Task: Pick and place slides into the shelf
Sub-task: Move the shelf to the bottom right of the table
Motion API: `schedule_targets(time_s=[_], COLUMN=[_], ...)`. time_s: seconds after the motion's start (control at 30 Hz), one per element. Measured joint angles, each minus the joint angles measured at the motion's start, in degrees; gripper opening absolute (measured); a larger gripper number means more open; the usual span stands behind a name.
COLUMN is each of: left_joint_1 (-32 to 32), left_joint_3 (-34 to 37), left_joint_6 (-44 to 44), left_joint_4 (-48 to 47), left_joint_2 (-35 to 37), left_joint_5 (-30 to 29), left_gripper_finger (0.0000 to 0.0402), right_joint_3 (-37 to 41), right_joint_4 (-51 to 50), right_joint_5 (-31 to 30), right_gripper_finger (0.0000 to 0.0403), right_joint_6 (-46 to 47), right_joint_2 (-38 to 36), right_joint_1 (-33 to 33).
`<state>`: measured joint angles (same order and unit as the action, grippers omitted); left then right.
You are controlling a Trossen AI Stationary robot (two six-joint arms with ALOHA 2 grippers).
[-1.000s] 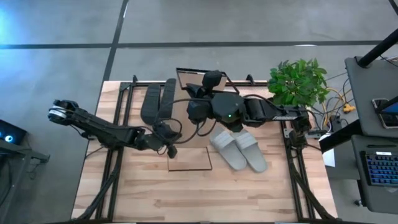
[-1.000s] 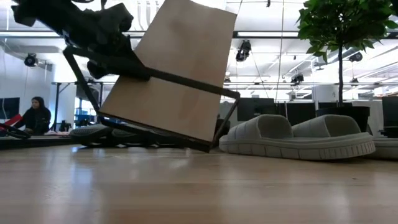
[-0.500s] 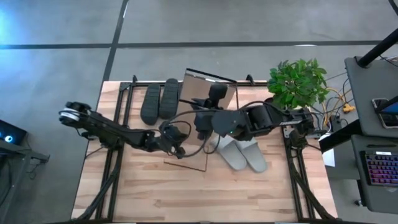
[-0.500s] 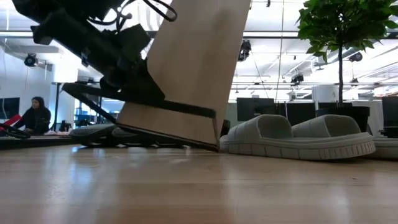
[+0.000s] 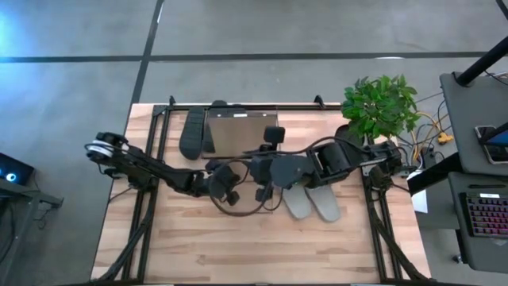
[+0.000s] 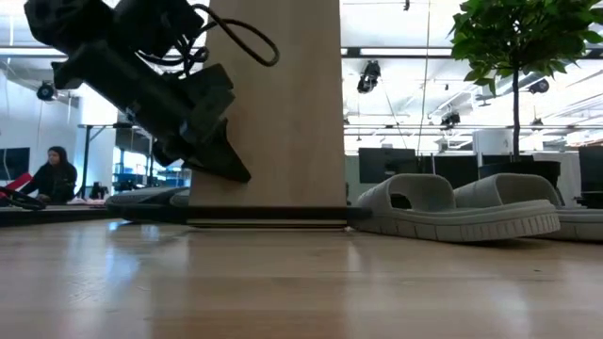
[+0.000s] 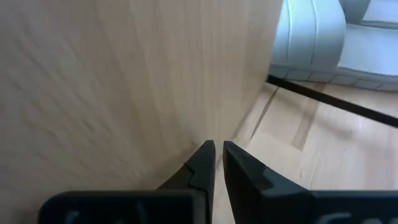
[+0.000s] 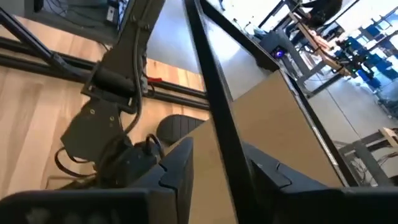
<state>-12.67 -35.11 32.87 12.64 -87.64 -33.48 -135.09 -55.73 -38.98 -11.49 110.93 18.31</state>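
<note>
The shelf (image 5: 238,133) lies tipped over on the table, its light board (image 6: 283,104) upright and facing the near edge, a black frame bar (image 6: 268,218) on the tabletop. My left gripper (image 6: 236,172) is shut, low in front of the board. My right gripper (image 8: 217,171) is open high at the shelf's upper edge (image 5: 274,137), one finger on either side of a black frame bar (image 8: 208,81). Two light grey slides (image 5: 313,199) lie to the right of the shelf. Two dark slides (image 5: 194,131) lie at the far left, partly behind the board. My left gripper's shut fingertips (image 7: 205,152) slant down from the table's left against the lower part of the board's face (image 7: 124,93). I cannot tell whether they touch the board or pinch anything between them.
A potted plant (image 5: 381,107) stands at the table's far right corner. The near half of the wooden table (image 5: 254,246) is bare board. People and desks show in the room beyond the far edge.
The shelf has swung from a steep slant until its board stands upright, its lower edge settling on the table. My left gripper has gone down and toward the table's right with it. My right gripper has come toward the near edge above the shelf and rolled.
</note>
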Motion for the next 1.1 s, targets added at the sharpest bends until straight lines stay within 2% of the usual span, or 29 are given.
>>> schedule_targets(time_s=[0.27,0.5,0.67,0.83,1.0,1.1], left_joint_1=[0.0,-0.2,-0.6,-2.4,-3.7,-5.0], left_joint_3=[0.0,0.6,0.9,0.9,0.7,-0.4], left_joint_6=[1.3,1.7,5.0,5.8,7.3,7.5], left_joint_4=[0.1,-1.3,-3.8,-4.1,-4.3,-4.2], left_joint_2=[-1.9,-2.5,-2.5,-2.1,-1.4,-0.2], left_joint_5=[0.2,0.2,0.2,0.2,0.2,0.2], left_gripper_finger=[0.0019,0.0018,0.0018,0.0018,0.0018,0.0018], right_joint_3=[0.1,0.1,0.1,0.1,0.1,0.1], right_joint_4=[0.2,0.2,-2.1,-1.0,3.4,0.4], right_joint_5=[0.4,0.6,3.0,3.0,3.5,7.6], right_gripper_finger=[0.0094,0.0109,0.0121,0.0133,0.0126,0.0113], right_joint_6=[5.1,11.7,19.1,21.0,24.6,29.7], right_joint_2=[-0.1,-2.3,-4.9,-7.0,-8.8,-8.8], right_joint_1=[1.8,3.9,4.5,4.8,2.6,-0.2])
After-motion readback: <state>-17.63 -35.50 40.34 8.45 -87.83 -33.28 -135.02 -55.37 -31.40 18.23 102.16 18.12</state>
